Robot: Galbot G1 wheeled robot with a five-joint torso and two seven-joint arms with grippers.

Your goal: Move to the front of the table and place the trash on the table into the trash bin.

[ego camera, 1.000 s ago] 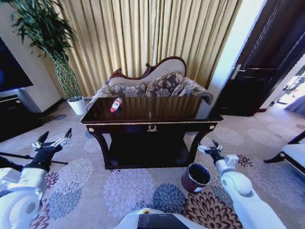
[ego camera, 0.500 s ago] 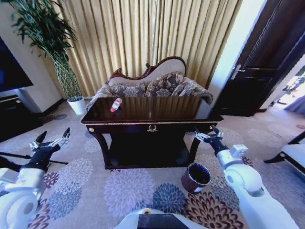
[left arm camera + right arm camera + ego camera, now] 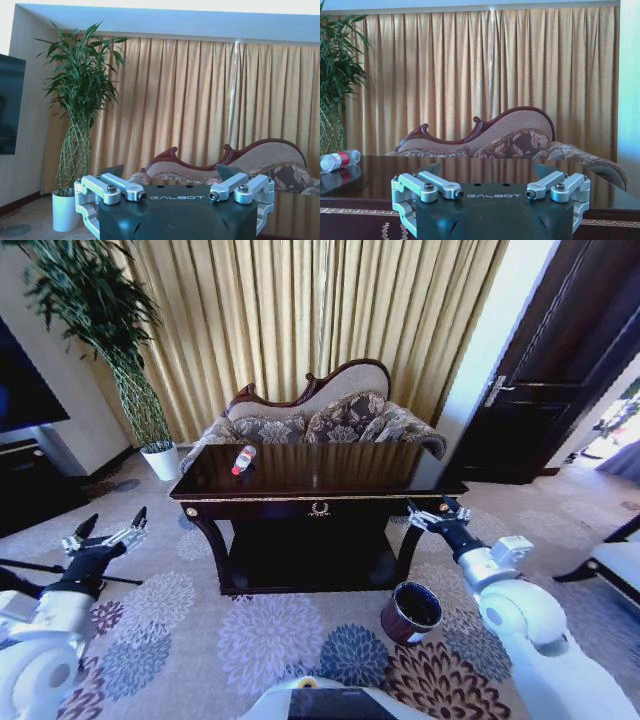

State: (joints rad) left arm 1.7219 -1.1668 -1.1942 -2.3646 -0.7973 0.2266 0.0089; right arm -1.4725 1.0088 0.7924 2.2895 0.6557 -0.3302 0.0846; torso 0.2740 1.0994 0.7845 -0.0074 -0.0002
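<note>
The robot stands in front of the desk (image 3: 318, 490), but the drive-up is not done and it still has to roll closer before the reach for the trash. The bottle (image 3: 243, 459) lies on its side near the desk's far left corner, red label showing; in the right wrist view it sits at the edge of the dark top (image 3: 340, 160). No other trash can be made out on the desk. The bin (image 3: 411, 612) stands on the carpet just by the desk's right front leg.

The right gripper (image 3: 432, 517) is raised at the desk's right front corner, a little above the top, its fingers (image 3: 442, 189) spread wide and holding nothing. The left gripper (image 3: 105, 537) is raised to the left, well apart from the desk, fingers (image 3: 120, 187) likewise wide open and empty.

Once the robot is closer, the next move likely calls for a long reach across the glossy top to the bottle, which may roll if nudged, then a carry to the bin.
</note>
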